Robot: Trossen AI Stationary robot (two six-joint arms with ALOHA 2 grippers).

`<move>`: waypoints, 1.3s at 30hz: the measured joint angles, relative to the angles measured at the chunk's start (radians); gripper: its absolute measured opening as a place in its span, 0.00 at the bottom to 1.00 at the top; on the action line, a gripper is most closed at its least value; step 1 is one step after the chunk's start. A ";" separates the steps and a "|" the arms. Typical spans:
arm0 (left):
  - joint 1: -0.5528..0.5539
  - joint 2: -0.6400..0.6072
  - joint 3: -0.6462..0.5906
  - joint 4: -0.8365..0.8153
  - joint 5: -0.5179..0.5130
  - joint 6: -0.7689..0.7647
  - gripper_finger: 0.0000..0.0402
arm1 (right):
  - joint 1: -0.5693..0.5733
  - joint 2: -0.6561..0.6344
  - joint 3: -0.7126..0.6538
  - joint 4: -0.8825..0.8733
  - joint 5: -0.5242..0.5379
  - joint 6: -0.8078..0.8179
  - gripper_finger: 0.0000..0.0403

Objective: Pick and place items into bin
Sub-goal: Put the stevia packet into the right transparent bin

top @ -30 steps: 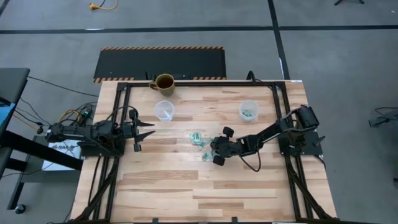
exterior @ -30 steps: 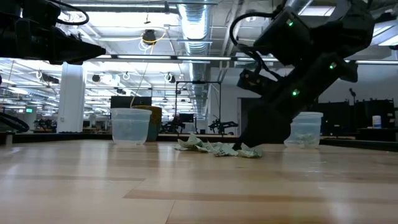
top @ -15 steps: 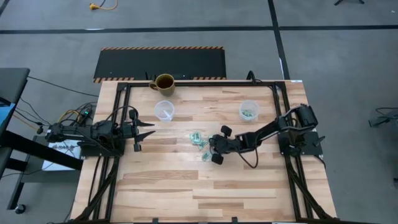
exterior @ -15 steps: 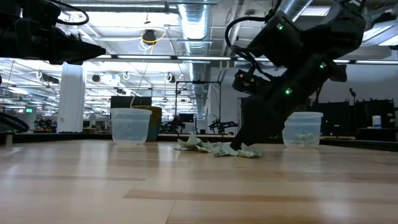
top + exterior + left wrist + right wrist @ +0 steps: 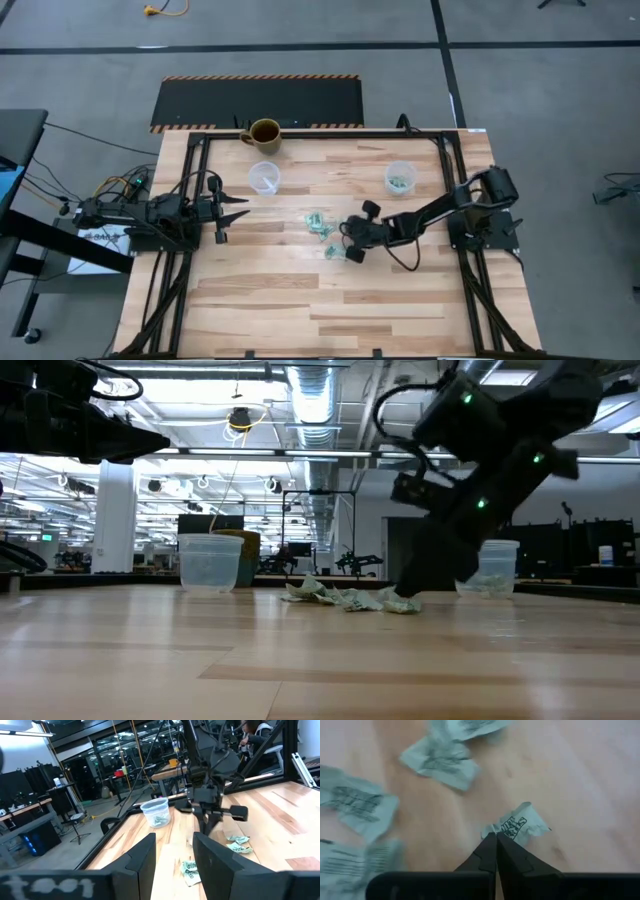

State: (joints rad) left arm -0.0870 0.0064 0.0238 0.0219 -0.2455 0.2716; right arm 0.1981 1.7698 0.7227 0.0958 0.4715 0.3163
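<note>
- Presently, the right tool (image 5: 495, 840) is seen low over the tabletop (image 5: 300, 300), fingers pressed together on the edge of one green-and-white wrapper (image 5: 516, 826).
- More wrappers (image 5: 318, 224) are scattered mid-tabletop, just beside it.
- A clear cup (image 5: 400, 178) holding wrappers is noted behind; another clear cup (image 5: 264, 177) farther left.
- The left tool (image 5: 241, 207) is held spread, well apart.

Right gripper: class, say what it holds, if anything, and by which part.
The right gripper is shut on the edge of one small green-and-white wrapped candy, pinching its crinkly wrapper at the tips.
</note>
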 joint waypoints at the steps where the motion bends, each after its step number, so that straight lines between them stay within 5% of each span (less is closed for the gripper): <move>1: 0.000 0.000 0.000 0.000 0.000 -0.004 0.30 | 0.007 -0.028 0.000 -0.031 0.046 0.012 0.00; 10: 0.000 0.000 0.000 0.000 0.000 -0.001 0.30 | 0.078 -0.278 0.005 -0.344 0.525 0.213 0.00; 15: 0.000 0.000 0.000 0.000 0.000 -0.003 0.30 | 0.075 -0.373 0.005 -0.566 0.648 0.402 0.00; 25: 0.000 0.000 0.000 0.000 0.000 -0.001 0.30 | -0.015 -0.429 0.005 -0.891 0.571 0.645 0.00; 39: 0.000 0.000 0.000 0.000 0.000 -0.003 0.30 | -0.028 -0.429 0.006 -0.900 0.550 0.664 0.08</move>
State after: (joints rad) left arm -0.0870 0.0067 0.0237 0.0219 -0.2455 0.2688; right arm 0.1696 1.3411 0.7284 -0.8038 1.0215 0.9802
